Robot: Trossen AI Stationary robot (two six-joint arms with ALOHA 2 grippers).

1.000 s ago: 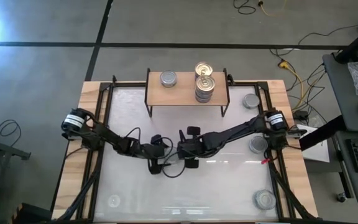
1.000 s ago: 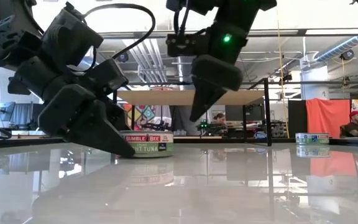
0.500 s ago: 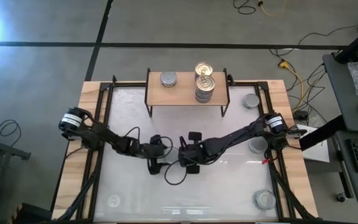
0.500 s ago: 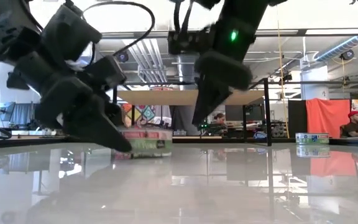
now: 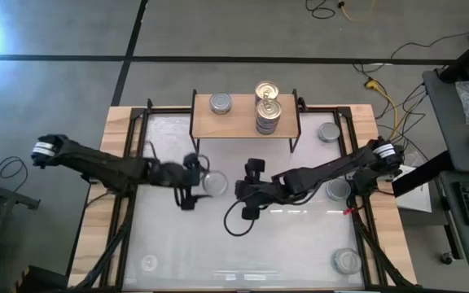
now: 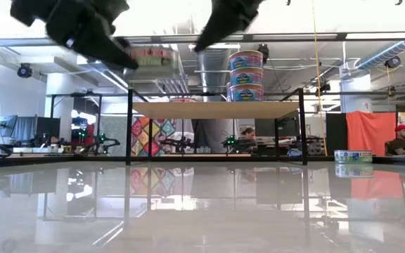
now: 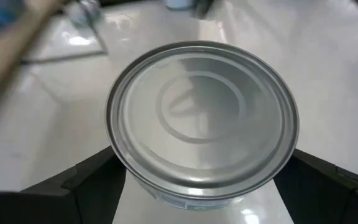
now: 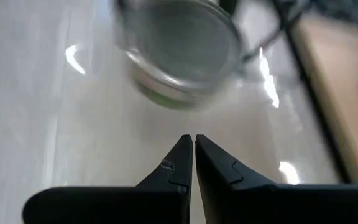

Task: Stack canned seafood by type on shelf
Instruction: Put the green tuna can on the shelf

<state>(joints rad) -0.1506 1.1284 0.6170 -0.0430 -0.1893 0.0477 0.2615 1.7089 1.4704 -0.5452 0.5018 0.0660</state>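
Left gripper [image 5: 195, 183] clamped on plain silver-top tuna tin [image 7: 202, 121], lifted clear of table [image 5: 300, 244], mid-table just short of shelf's [image 5: 238, 122] front edge. Grip only at tin's rim sides, so could slip or tilt if swung fast. Right gripper [image 8: 193, 155] pinched together, empty, just beside; arms close, clash risk w/ cable [image 5: 236, 218]. Silver tin [image 5: 220, 102] at shelf's left end is prob. the match; gold-top stack [image 5: 267, 112] near right end tall, a bump could topple it. Other tins [image 5: 329, 131] along table's right edge.

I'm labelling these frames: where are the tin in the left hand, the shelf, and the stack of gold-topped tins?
held tin [image 7: 202, 118]: left wrist view, middle of its silver top.
shelf [image 5: 238, 122]: high view, bare board.
stack of gold-topped tins [image 5: 268, 108]: high view, top tin's lid.
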